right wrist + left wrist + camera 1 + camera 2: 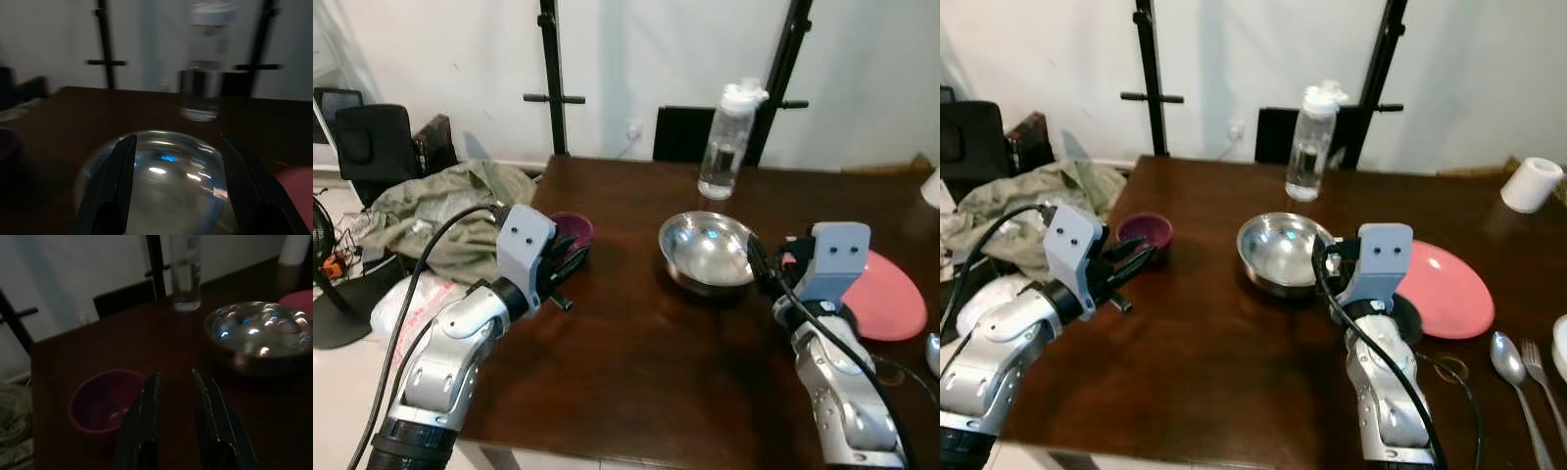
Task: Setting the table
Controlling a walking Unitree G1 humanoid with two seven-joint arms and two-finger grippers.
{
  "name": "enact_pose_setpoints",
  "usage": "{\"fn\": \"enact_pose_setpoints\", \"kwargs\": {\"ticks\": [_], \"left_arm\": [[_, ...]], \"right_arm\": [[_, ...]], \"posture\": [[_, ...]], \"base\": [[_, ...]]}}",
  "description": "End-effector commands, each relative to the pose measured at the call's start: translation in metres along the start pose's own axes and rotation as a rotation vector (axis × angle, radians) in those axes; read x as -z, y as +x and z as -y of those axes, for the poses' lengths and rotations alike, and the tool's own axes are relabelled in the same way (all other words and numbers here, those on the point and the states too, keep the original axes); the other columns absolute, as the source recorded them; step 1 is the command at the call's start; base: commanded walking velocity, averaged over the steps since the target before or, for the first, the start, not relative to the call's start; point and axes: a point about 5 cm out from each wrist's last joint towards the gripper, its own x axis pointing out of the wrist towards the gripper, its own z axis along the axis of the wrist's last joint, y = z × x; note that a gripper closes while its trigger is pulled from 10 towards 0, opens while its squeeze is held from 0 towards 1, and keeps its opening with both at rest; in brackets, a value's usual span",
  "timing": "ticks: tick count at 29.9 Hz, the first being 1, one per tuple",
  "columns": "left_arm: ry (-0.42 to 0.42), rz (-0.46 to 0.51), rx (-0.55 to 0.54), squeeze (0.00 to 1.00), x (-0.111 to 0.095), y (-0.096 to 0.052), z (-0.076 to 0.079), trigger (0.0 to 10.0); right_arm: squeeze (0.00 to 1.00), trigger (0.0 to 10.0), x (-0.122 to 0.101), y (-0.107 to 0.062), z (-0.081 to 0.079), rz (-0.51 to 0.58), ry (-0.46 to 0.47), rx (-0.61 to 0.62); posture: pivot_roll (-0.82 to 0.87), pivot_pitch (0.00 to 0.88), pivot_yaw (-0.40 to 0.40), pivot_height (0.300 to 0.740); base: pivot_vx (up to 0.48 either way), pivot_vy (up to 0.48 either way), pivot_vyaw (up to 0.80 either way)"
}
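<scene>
**Head views: both grippers over the table, neither holding anything**

Left eye view: dark wooden table. Steel bowl sits near the middle. Small purple bowl sits toward the robot's left edge of the table. Pink plate lies on the robot's right side, just beside the steel bowl. Clear water bottle with white cap stands upright behind the steel bowl, apart from it.

Left gripper is at the near side of the purple bowl. Left wrist view: fingers set a narrow gap apart, nothing between them; the purple bowl lies just beside one fingertip, contact cannot be told.

Right gripper is at the near rim of the steel bowl. Right wrist view: fingers spread wide with the bowl seen between and beyond them; fingers appear above the bowl rather than clamped on it.

Right eye view: spoon and fork lie side by side at the table's right edge, near the pink plate. White roll stands at the far right corner. Crumpled cloth heaped left of the table.
</scene>
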Motion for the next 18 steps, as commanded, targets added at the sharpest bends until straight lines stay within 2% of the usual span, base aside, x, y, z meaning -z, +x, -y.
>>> {"fn": "enact_pose_setpoints", "kwargs": {"ticks": [1, 9, 16, 18], "left_arm": [[-0.02, -0.011, 0.023, 0.0, 0.003, 0.0, 0.004, 10.0], [-0.036, 0.012, 0.102, 0.0, -0.002, -0.002, 0.014, 10.0], [-0.037, 0.013, 0.133, 0.0, -0.003, -0.002, 0.016, 10.0], [-0.033, 0.009, 0.135, 0.0, -0.003, -0.003, 0.015, 10.0]], "right_arm": [[0.0, 10.0, 0.005, -0.003, 0.005, -0.018, -0.001, 0.025], [0.0, 10.0, 0.007, -0.004, 0.009, -0.021, -0.011, 0.046], [0.0, 10.0, 0.012, -0.003, 0.011, -0.066, -0.079, 0.049], [0.0, 10.0, 0.013, -0.003, 0.017, -0.08, -0.116, 0.066]], "posture": [[0.05, 0.088, 0.082, 0.74], [0.06, 0.086, 0.083, 0.74], [0.05, 0.088, 0.082, 0.74], [0.06, 0.095, 0.083, 0.74]], "base": [[0.0, 0.0, 0.0], [0.0, 0.0, 0.0], [0.0, 0.0, 0.0], [0.0, 0.0, 0.0]]}}
